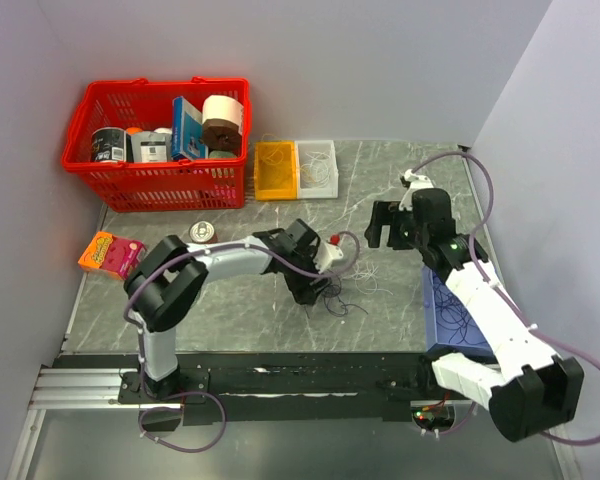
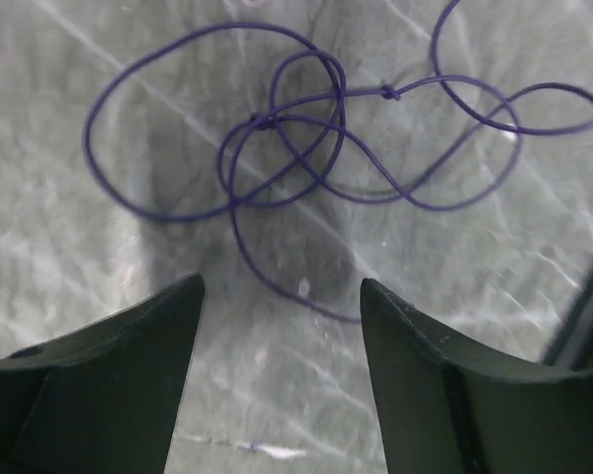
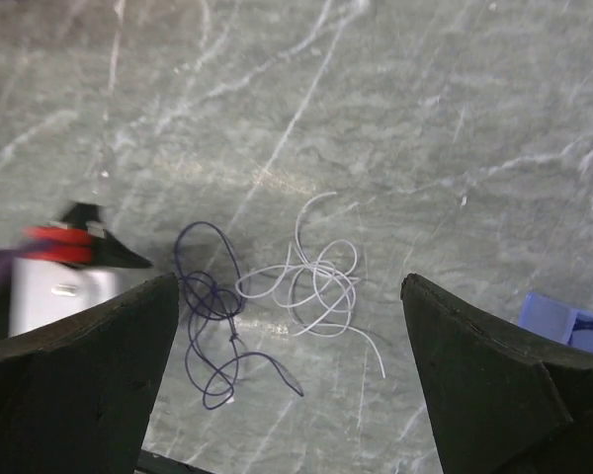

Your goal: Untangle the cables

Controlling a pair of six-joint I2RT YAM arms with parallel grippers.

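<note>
You have soft, even overhead light on the table (image 1: 380,190), from far edge to near edge. In the left wrist view a broad soft shadow falls across the purple cable (image 2: 264,121), which is sharp, while the fingers (image 2: 99,385) of the left gripper (image 2: 282,286) look soft-edged. Your right wrist view is smeared, worst at its left side; the white cable (image 3: 321,286) reads soft.

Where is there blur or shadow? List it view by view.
Left wrist: purple cable crisp, own fingers soft, a dark shadow under the loops. Right wrist: generally soft, left edge smeared. Top external: even light, the cables barely resolved.
</note>
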